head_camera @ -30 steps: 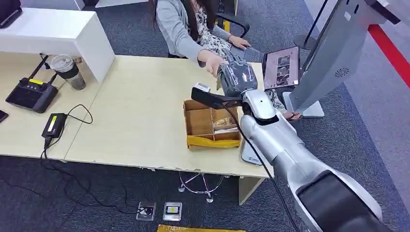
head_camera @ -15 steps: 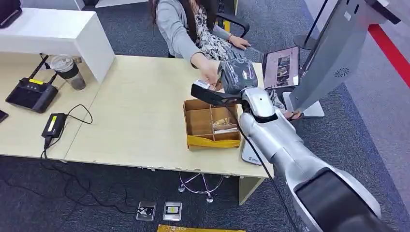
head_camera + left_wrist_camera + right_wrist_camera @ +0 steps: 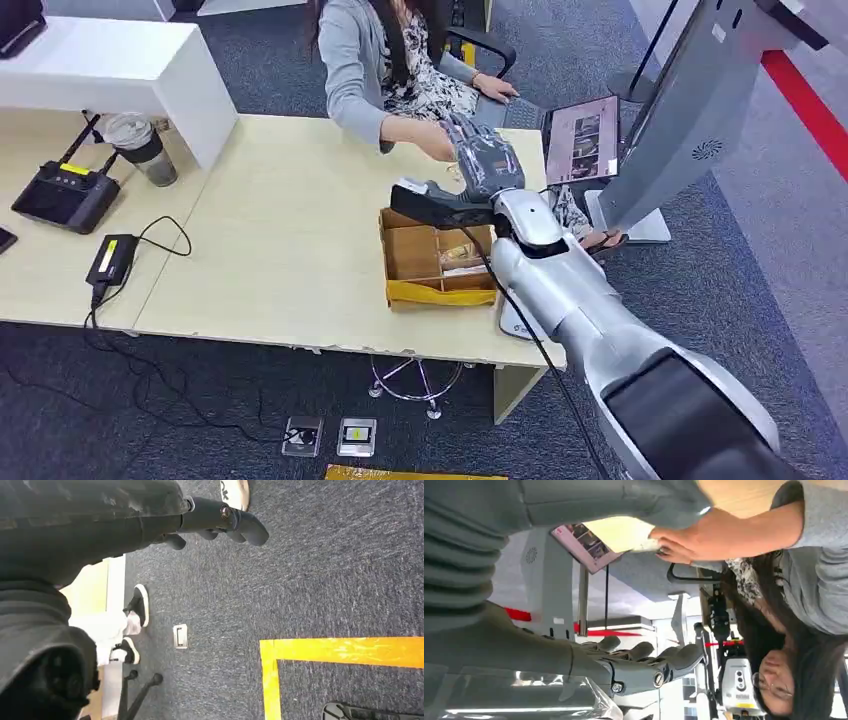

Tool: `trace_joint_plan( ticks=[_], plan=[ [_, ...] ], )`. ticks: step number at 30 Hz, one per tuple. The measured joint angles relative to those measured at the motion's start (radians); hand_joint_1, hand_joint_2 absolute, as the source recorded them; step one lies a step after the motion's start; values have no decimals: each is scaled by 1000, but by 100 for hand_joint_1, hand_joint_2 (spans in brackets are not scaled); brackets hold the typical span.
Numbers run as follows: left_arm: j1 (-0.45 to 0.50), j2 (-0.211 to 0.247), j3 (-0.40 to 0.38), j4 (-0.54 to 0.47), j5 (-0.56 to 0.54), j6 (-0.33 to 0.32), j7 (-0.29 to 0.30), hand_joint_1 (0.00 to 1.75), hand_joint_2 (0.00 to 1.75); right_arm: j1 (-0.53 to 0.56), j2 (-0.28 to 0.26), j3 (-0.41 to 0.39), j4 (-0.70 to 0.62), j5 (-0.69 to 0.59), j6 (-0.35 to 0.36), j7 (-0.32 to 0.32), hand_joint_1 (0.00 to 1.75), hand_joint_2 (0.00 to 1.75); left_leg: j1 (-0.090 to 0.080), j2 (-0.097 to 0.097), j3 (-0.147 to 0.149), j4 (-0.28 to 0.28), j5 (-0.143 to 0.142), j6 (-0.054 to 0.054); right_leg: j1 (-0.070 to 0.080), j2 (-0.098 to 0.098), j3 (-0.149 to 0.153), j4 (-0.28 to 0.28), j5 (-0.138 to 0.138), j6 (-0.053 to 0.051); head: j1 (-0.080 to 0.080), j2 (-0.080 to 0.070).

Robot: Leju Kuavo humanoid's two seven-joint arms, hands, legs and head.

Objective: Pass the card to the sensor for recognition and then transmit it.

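My right hand (image 3: pixel 485 160) is raised above the back of the cardboard box (image 3: pixel 440 262). Its thumb (image 3: pixel 624 500) and its fingers (image 3: pixel 649 665) stand wide apart. A seated person's hand (image 3: pixel 679 542) reaches in beside the thumb and pinches the white card (image 3: pixel 644 545). In the head view that hand (image 3: pixel 435 145) touches the far side of my right hand. My left hand (image 3: pixel 220 520) hangs over the carpet, holding nothing, its fingers loosely extended.
The box has dividers and a yellow front edge. An open laptop (image 3: pixel 580 135) and a grey kiosk stand (image 3: pixel 690 110) are at the right. A remote controller (image 3: pixel 65 195), a cup (image 3: pixel 140 150) and a charger (image 3: pixel 112 258) lie at the left.
The person's hand reached in to my right hand and took hold of the card. My right hand's fingers spread open and the arm shifted slightly.
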Motion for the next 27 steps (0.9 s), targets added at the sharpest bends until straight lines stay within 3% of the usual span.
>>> trace_joint_plan(
  ticks=[6,10,15,18,22,27],
  plan=[
    [0,3,0,0,0,-5,0,0,0,-10,-25,-70,6,-155,-116,-61,0,0,0,0,0,0,0,0,0,0,0,0,0,0,0,0],
    [2,9,0,0,7,-1,0,0,0,-38,-81,-156,12,-250,-124,-61,0,0,-1,0,0,1,0,0,-1,-1,0,0,0,0,0,0],
    [5,9,0,0,10,1,9,0,0,-87,-195,-231,21,-247,-52,59,0,0,-2,0,0,3,0,0,-2,-1,0,0,1,1,0,0],
    [5,9,0,0,12,2,20,0,0,-117,-284,-276,26,-249,5,105,0,0,-2,-1,0,3,0,1,-2,-1,0,-1,1,1,-1,0],
    [6,9,0,0,32,15,45,0,0,-130,-404,-317,31,-222,95,214,0,0,-2,-2,-1,4,-1,1,-2,-3,0,-1,1,1,1,0],
    [6,9,2,0,89,46,58,0,0,-14,-547,-374,43,-275,145,303,0,0,-1,-1,1,4,-3,3,-1,-3,2,-3,1,1,0,0]
  ],
)
